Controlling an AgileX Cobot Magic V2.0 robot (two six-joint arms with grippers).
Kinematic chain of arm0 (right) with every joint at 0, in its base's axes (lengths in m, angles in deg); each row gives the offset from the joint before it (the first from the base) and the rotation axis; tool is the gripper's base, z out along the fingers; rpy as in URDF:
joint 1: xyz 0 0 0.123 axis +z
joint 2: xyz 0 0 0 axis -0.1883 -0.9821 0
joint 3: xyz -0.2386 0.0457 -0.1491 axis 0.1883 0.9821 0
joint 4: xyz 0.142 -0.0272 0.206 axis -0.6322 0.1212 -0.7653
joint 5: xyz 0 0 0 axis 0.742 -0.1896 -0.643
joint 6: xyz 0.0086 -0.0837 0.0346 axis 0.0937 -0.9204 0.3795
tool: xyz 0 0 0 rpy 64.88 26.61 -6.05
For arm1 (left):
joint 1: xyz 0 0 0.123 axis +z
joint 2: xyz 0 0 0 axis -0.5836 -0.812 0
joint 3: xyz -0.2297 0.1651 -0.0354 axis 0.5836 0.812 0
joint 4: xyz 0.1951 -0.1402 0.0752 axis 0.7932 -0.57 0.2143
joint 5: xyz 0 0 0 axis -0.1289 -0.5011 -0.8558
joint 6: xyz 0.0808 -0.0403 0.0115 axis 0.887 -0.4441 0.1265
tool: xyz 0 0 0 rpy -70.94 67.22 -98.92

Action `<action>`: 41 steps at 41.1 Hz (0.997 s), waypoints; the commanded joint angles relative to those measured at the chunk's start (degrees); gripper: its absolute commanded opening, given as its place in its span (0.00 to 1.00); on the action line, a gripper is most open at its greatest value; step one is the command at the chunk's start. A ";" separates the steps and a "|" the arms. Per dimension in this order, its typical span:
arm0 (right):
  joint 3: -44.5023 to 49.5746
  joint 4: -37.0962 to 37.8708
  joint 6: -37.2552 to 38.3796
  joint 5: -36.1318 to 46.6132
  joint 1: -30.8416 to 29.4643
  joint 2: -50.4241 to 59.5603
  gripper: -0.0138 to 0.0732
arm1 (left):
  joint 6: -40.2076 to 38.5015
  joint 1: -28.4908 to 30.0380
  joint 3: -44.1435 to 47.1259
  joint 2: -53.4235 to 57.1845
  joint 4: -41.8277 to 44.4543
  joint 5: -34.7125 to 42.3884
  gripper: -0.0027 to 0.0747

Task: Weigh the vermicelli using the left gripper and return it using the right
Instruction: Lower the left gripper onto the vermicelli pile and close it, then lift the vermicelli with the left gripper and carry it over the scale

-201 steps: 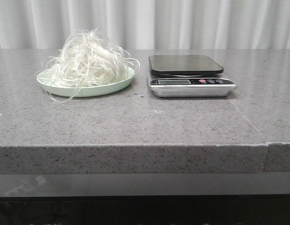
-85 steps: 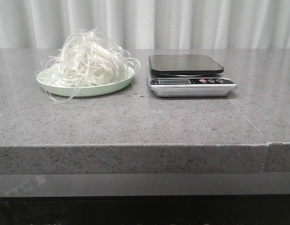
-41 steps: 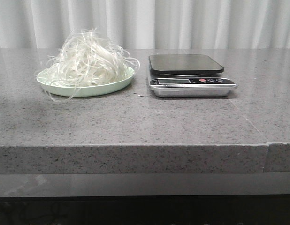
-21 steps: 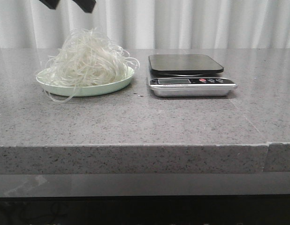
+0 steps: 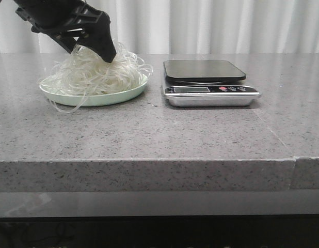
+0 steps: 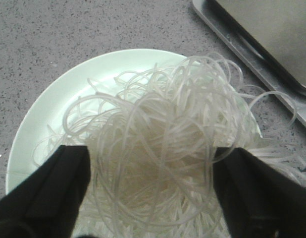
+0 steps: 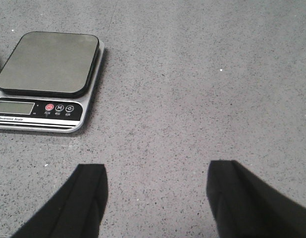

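Observation:
The vermicelli [image 5: 100, 76] is a fluffy tangle of translucent white strands piled on a pale green plate [image 5: 100, 98] at the back left. My left gripper [image 5: 90, 52] has come down onto the top of the pile. It is open, with one black finger on each side of the tangle in the left wrist view [image 6: 152, 166]. There the vermicelli [image 6: 158, 129] fills the plate [image 6: 41, 116] between the jaws. My right gripper [image 7: 157, 167] is open and empty above bare counter. It does not show in the front view.
A kitchen scale [image 5: 211, 82] with a dark platform and a silver base stands just right of the plate, and shows in the right wrist view [image 7: 46, 74] and the left wrist view [image 6: 272, 34]. The grey stone counter has a front edge [image 5: 149, 160]. A white curtain hangs behind.
My left gripper has come down from the top of the view onto the vermicelli, pressing the top of the pile a little. The scale and the plate have not moved.

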 commanded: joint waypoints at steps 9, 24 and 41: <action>-1.89 -0.03 0.00 3.40 -0.04 -0.56 0.78 | -0.62 -0.33 -2.05 1.93 -0.40 3.54 0.39; -1.89 -0.03 0.00 3.40 -0.04 -0.56 0.78 | -0.62 -0.33 -2.64 2.68 -0.40 2.72 0.22; -1.89 -0.03 0.00 3.40 -0.04 -0.56 0.78 | -0.62 -0.43 -12.04 6.93 -0.40 -2.44 0.22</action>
